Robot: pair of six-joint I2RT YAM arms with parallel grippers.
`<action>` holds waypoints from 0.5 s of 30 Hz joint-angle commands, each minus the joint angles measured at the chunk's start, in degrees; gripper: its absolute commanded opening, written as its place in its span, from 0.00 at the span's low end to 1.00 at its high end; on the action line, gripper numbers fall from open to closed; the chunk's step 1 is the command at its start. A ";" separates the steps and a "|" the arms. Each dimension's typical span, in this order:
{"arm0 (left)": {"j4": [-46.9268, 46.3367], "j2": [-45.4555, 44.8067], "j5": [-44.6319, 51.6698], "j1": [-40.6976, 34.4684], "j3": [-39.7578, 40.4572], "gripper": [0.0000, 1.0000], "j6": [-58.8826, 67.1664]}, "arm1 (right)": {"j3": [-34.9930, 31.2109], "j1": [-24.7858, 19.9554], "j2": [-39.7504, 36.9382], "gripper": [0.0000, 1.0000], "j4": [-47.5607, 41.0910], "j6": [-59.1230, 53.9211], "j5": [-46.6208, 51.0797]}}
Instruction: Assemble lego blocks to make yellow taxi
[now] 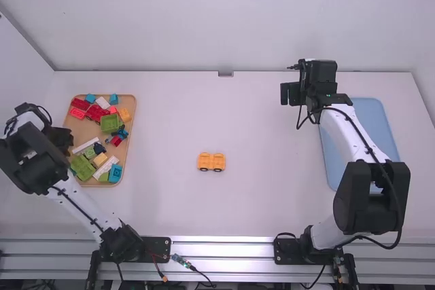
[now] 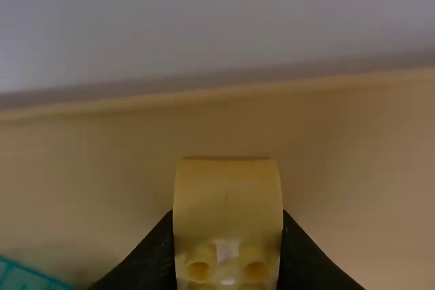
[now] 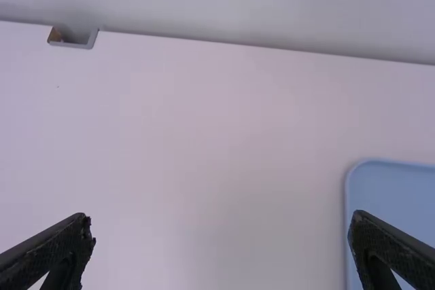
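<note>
The left end effector (image 2: 228, 239) was closed on a yellow block (image 2: 228, 198) over the left tray (image 1: 81, 129); the right end effector (image 3: 222, 225) stood wide open, empty. Fetching seemed in hand; next, the block needed carrying right to the wheeled base (image 1: 211, 161) on the counter (image 1: 265, 202).

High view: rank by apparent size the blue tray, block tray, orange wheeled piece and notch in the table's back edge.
1. Blue tray and block tray: too alike to rank, each partly covered by an arm
2. Orange wheeled piece
3. Notch
</note>
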 commanded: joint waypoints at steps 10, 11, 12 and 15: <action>-3.43 0.41 0.02 -1.05 1.38 0.04 -6.05 | 1.44 0.04 0.20 0.99 0.00 0.15 -0.33; -5.35 0.17 -0.02 -1.33 2.89 0.02 -7.06 | 1.44 0.04 0.20 0.99 0.00 0.15 -0.35; -6.45 -0.05 -0.22 -1.53 3.78 0.02 -7.54 | 1.44 0.04 0.20 0.99 0.00 0.15 -0.35; -8.96 -0.75 -0.22 -1.73 6.99 0.02 -7.41 | 1.44 0.04 0.20 0.99 0.00 0.15 -0.37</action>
